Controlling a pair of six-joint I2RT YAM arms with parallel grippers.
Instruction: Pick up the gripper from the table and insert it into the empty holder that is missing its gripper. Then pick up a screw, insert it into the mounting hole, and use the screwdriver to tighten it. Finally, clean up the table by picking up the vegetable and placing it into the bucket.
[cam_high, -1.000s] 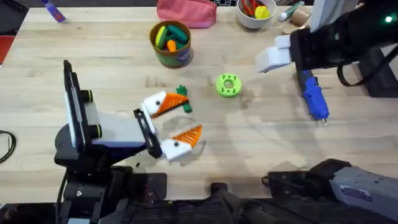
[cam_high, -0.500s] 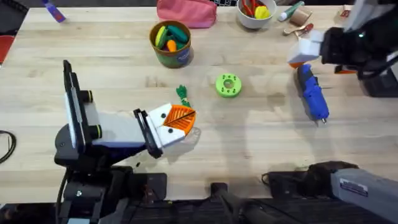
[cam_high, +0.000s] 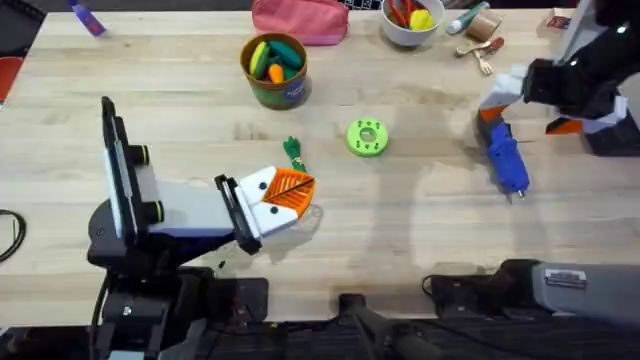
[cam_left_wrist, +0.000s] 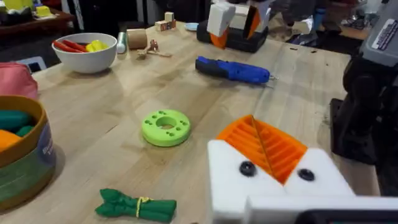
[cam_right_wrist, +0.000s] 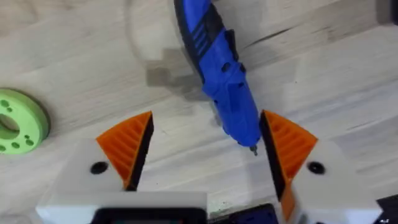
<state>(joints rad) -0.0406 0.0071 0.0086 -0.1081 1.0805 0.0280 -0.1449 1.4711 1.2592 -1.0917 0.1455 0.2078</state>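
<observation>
The screwdriver (cam_high: 505, 160) lies on the bench (cam_high: 420, 230) beneath the open right gripper (cam_right_wrist: 202, 149); left gripper (cam_high: 285, 195) closed, seemingly empty.

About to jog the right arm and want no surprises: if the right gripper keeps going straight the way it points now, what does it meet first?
The screwdriver. It lies between the open fingers of the right gripper, tip toward the wrist, so it would probably be met first, before the table.
</observation>
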